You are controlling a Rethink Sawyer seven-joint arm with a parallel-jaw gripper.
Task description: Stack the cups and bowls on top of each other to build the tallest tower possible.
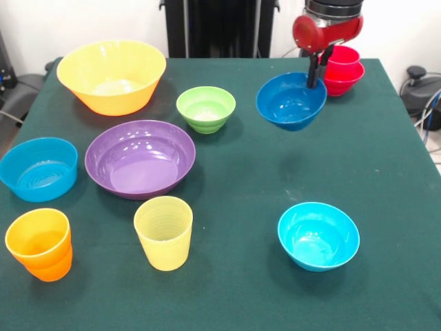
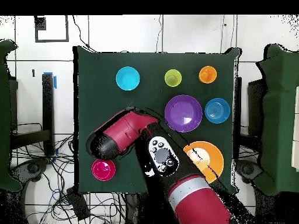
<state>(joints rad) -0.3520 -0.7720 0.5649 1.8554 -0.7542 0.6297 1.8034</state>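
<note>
My gripper (image 1: 316,77) is shut on the far rim of the dark blue bowl (image 1: 291,101) and holds it a little above the cloth, tilted. Just behind it stands the tower (image 1: 342,69), a red tumbler nested in a red bowl; it also shows in the overhead view (image 2: 103,169). The lime green bowl (image 1: 205,108), purple bowl (image 1: 140,158), yellow-orange bowl (image 1: 111,74), light blue bowl (image 1: 38,168), cyan bowl (image 1: 318,235), pale yellow cup (image 1: 164,232) and orange cup (image 1: 40,243) stand apart on the table. In the overhead view the arm (image 2: 125,133) hides the gripper and the blue bowl.
The table has a dark green cloth (image 1: 262,276). Its edges fall off at both sides, with cables and chair bases beyond. The robot's black pedestal (image 1: 219,27) stands at the far side.
</note>
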